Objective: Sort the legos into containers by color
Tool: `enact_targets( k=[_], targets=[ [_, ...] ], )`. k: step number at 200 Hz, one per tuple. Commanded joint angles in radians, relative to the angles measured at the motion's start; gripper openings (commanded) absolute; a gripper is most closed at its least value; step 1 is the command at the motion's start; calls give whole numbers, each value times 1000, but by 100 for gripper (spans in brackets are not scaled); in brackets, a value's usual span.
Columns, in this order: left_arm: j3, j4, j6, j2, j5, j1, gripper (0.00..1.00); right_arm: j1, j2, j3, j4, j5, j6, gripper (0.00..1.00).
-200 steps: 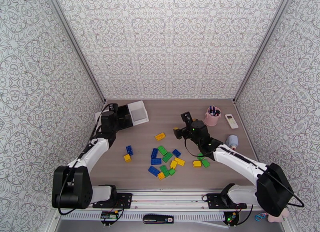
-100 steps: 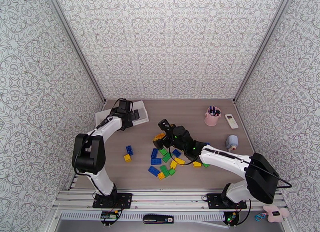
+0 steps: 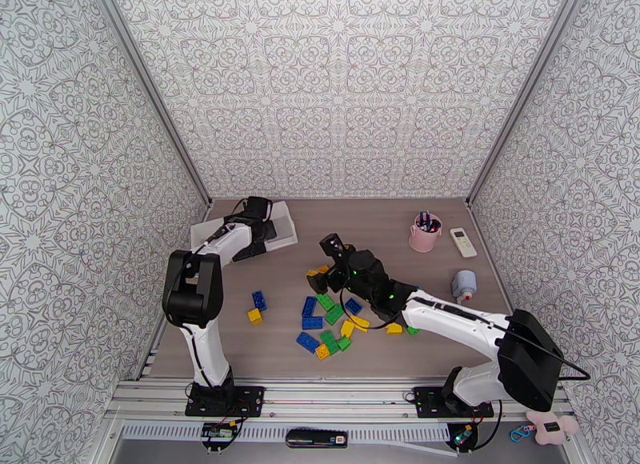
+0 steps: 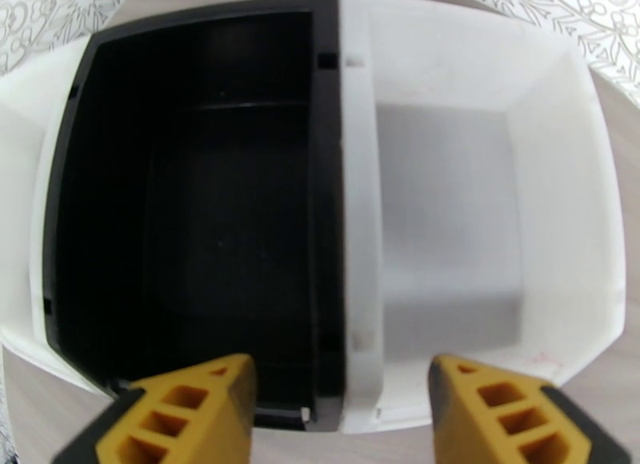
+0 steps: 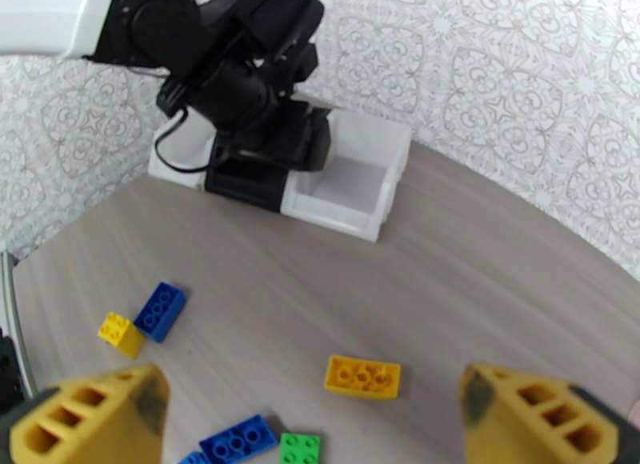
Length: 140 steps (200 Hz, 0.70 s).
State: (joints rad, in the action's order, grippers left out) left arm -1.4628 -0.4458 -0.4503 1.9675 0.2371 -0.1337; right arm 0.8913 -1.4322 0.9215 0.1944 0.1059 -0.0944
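Counter point(image 3: 384, 242): the containers sit in the far-left corner and the legos point(image 3: 332, 326) are scattered mid-counter, none visibly binned.

Left claw point(image 4: 340, 374) hangs over the near rims of the black bin point(image 4: 200, 202) and the white bin point(image 4: 464, 218). Its jaws are apart, empty, and straddle the adjoining walls.

Right claw point(image 5: 312, 386) is wide open, holds nothing, and is poised above a lone yellow brick point(image 5: 362, 377) lying flat.

Likely step: pick that yellow brick.
- Centre first, since the brick looks slightly off-middle between the fingers.
- Turn the wrist so the fingers close on the long sides, then drop straight down.
- Keep clear of the green brick point(image 5: 300, 448) nearby.
- Left arm crowds the bins, so move it off before any drop.

Hard to read:
- The second white bin point(image 4: 16, 218) is cut off at the frame edge.
- The black bin's floor is too dark to check.
- From above, the right arm covers the target brick and part of the pile, so the brick count is unclear.
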Motion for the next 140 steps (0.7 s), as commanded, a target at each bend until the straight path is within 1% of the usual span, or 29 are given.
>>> enact_targets(
  k=[1, 30, 45, 72, 91, 103, 140],
  targets=[
    [-17, -19, -11, 16, -25, 5, 46, 9, 15, -7, -5, 46, -37, 100],
    [-14, -18, -12, 12, -28, 5, 30, 10, 9, -3, 6, 58, -39, 100],
    [-9, -14, -8, 9, -31, 4, 25, 8, 6, -1, 6, 59, -37, 100],
    [-4, -13, -5, 5, -37, 3, 24, 9, 3, 0, 10, 59, -44, 100],
    [-2, -11, -1, 5, -43, -3, 20, 10, 8, -5, 15, 62, -50, 100],
    [-4, -10, 1, 3, -48, -10, 19, 9, 14, -14, 21, 73, -55, 100],
    [-24, -17, 1, 3, -61, -64, 19, 9, 39, -58, 66, 136, -82, 100]
  ],
)
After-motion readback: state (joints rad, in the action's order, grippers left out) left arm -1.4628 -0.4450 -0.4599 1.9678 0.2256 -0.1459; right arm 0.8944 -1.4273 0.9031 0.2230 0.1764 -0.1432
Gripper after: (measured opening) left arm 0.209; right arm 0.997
